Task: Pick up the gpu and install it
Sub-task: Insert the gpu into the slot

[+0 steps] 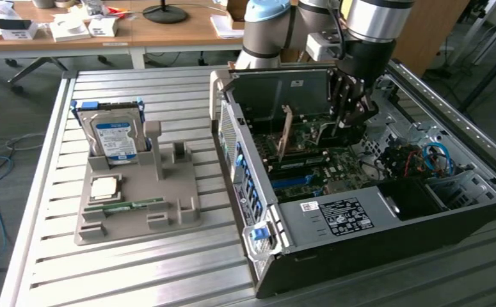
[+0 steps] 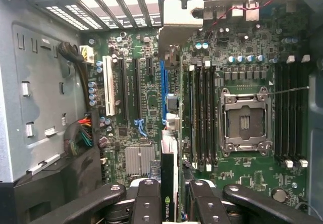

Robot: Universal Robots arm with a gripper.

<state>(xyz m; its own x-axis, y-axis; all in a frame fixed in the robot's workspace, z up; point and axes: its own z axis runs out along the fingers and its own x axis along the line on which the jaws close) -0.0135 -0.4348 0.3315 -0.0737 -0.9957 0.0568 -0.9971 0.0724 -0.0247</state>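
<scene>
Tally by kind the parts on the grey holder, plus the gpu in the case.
Blue-labelled hard drive: 1
CPU: 1
Memory stick: 1
gpu: 1
Total: 4

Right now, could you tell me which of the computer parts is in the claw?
The gpu, on edge inside the case and held by the claw. The hard drive, processor and memory stick sit in the grey holder on the table.

Silver arm [image 1: 377, 19] with a pale blue joint cap [image 1: 263, 11] and black gripper [image 1: 351, 116]
</scene>
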